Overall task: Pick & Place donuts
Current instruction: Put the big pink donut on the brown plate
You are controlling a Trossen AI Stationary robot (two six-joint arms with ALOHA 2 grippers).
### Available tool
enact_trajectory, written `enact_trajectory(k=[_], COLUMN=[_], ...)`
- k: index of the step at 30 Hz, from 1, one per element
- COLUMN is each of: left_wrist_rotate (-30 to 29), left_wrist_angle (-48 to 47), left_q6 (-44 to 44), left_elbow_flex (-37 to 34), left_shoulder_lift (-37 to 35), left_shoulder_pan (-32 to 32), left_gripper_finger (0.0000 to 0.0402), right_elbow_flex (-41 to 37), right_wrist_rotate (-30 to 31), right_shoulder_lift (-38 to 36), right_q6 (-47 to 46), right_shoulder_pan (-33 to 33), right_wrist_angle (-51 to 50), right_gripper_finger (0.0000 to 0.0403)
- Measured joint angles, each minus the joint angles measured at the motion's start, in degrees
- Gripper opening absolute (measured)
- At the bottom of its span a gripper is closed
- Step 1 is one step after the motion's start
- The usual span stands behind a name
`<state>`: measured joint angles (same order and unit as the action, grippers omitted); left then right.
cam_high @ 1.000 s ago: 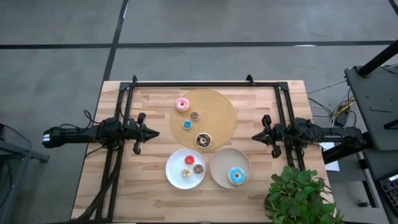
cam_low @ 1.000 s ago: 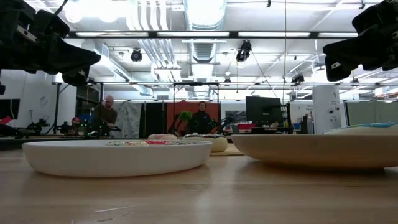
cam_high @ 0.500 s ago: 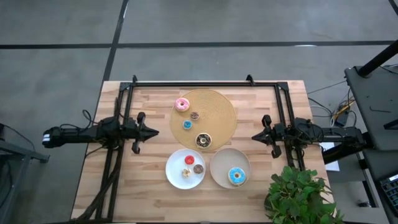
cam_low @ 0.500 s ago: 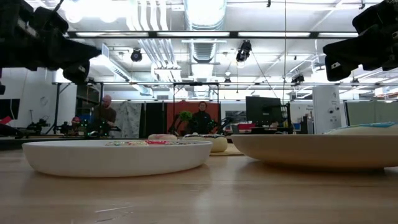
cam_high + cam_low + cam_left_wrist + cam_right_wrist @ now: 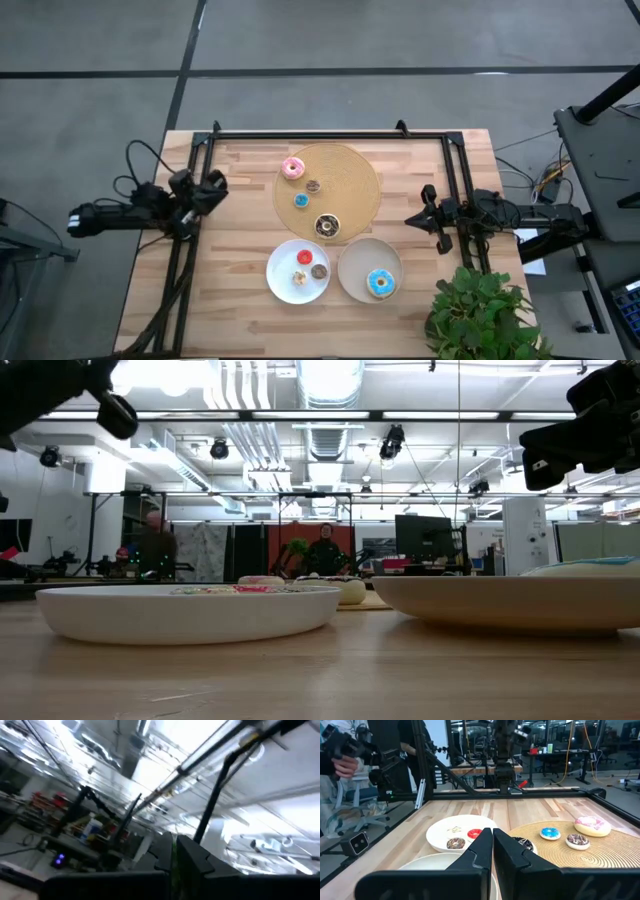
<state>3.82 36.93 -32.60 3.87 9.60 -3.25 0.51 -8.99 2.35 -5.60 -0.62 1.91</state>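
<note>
On the round tan board [image 5: 358, 178] lie the pink donut [image 5: 292, 168], a tiny brown one [image 5: 313, 186], a tiny blue one [image 5: 301, 200] and the dark chocolate donut [image 5: 327, 226]. The white plate [image 5: 276, 268] holds the tiny red [image 5: 304, 258], tan [image 5: 299, 277] and brown [image 5: 319, 271] donuts. The light blue donut [image 5: 379, 283] lies in the second plate [image 5: 352, 262]. My left gripper [image 5: 213, 184] is shut, raised at the table's left side and tipped up toward the ceiling [image 5: 174, 851]. My right gripper [image 5: 410, 220] [image 5: 492, 834] is shut, level, right of the board, pointing at it.
A black frame [image 5: 310, 133] runs along the far edge and down both sides of the table. A green plant [image 5: 480, 310] stands at the near right corner. People show in the room beyond the table [image 5: 324, 550]. Bare wood lies between the left gripper and the board.
My left arm has drawn back toward the table's left and far edges, risen and tipped its gripper upward; in the low view it has left the spot above the white plate for the top left corner. The right arm and the donuts have kept still.
</note>
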Motion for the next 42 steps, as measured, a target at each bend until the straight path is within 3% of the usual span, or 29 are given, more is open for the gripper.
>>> enact_trajectory(k=[9, 17, 27, 42], left_wrist_rotate=[-12.8, -17.4, -16.0, -12.4], left_wrist_angle=[-6.5, -7.9, -14.1, -32.7], left_q6=[4.7, 14.4, 19.6, 24.4], left_elbow_flex=[9.9, 21.2, 34.6, 49.7], left_shoulder_lift=[6.7, 16.3, 24.5, 32.8], left_shoulder_pan=[0.0, 0.0, 0.0, 0.0], left_gripper_finger=[0.001, 0.0091, 0.017, 0.0181], right_elbow_flex=[0.0, 0.0, 0.0, 0.0], right_wrist_rotate=[0.0, 0.0, 0.0, 0.0], right_shoulder_lift=[0.0, 0.0, 0.0, 0.0], right_q6=[0.0, -0.2, 0.0, 0.0], right_shoulder_pan=[0.0, 0.0, 0.0, 0.0], right_wrist_angle=[0.0, 0.0, 0.0, 0.0], right_gripper_finger=[0.0008, 0.0008, 0.0008, 0.0008])
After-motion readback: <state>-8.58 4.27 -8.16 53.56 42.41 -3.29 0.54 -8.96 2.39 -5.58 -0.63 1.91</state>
